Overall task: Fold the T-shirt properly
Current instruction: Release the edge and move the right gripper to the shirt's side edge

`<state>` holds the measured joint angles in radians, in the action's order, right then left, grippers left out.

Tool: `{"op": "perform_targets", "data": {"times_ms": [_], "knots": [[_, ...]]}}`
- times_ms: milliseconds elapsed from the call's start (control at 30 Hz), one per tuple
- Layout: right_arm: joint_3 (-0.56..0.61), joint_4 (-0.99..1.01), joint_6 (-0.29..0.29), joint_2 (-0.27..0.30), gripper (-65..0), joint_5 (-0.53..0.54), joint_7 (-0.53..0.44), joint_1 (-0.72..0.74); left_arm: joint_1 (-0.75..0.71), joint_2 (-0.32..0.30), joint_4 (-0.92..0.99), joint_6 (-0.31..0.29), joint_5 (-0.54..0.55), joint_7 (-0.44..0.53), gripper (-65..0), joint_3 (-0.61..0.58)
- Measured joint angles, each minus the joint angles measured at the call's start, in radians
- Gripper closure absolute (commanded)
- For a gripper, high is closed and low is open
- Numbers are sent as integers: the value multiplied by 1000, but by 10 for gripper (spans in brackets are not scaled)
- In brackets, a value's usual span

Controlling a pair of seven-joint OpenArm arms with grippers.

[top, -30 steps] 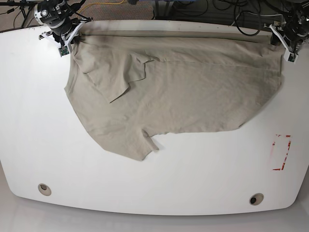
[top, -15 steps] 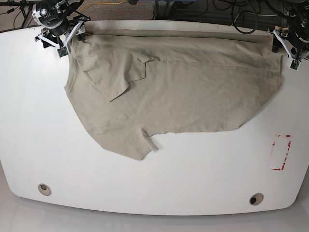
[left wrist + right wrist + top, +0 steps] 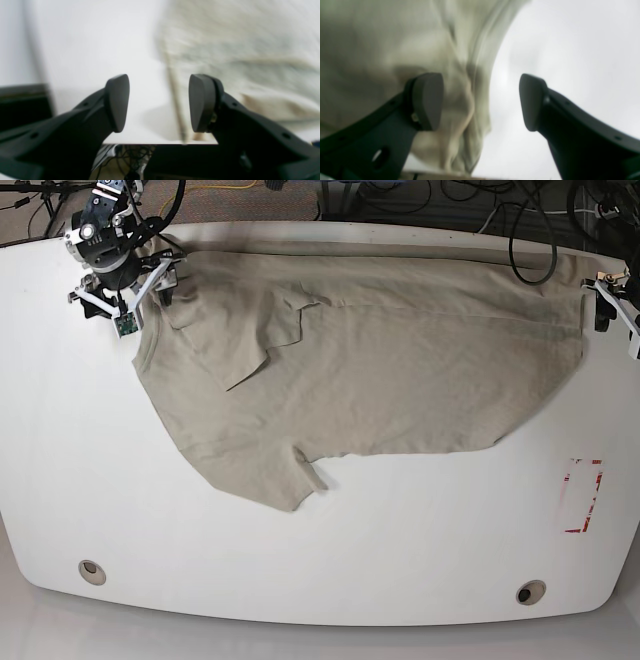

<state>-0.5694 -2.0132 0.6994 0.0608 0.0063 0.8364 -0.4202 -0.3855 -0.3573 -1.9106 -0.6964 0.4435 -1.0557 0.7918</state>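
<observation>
The beige T-shirt [image 3: 400, 360] lies spread over the far half of the white table [image 3: 400, 540], one sleeve folded onto the body at the left. My right gripper [image 3: 125, 298] hovers at the shirt's far-left corner. In the right wrist view it [image 3: 480, 101] is open, the shirt's rumpled edge [image 3: 460, 105] lying loose below and between the fingers. My left gripper [image 3: 618, 312] sits at the shirt's far-right corner. The left wrist view shows it [image 3: 158, 103] open, with the blurred shirt hem [image 3: 175, 100] below the gap and nothing gripped.
A red-outlined rectangle [image 3: 583, 496] is marked on the table at the near right. Two round holes [image 3: 92, 571] [image 3: 531, 591] sit near the front edge. Cables [image 3: 480, 205] run behind the table's back edge.
Both grippers have opened and let go of the shirt's far corners. Each has drawn a little toward the table's near side, the left one also outward. The shirt lies still.
</observation>
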Motion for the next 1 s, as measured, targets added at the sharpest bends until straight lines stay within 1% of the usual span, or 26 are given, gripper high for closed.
{"op": "perform_targets", "data": {"times_ms": [200,400,500,567,733,933,967,1000], "knots": [[-1,33,1,1,-453,-3,8,113,90,7,5,-3,-2,-1,-353,-7],[0,51,0,9,-453,-2,79,225,150,7,8,-4,-97,0,-353,-10],[-2,96,0,17,-453,-3,75,292,175,9,11,-3,-128,-5,-353,-17],[-3,163,1,20,-453,-3,78,356,198,7,11,-1,-152,-6,-353,-42],[-3,337,-1,23,-453,-6,77,505,243,16,21,-9,-163,6,-353,-98],[-3,544,1,52,-453,-5,57,649,313,13,119,-3,-197,-3,-353,-97],[-3,572,-2,56,-453,-9,48,665,324,13,134,-2,-199,-3,-354,-97],[-3,611,-1,63,-453,-9,18,684,342,13,154,-3,-204,-3,-354,-96]]}}
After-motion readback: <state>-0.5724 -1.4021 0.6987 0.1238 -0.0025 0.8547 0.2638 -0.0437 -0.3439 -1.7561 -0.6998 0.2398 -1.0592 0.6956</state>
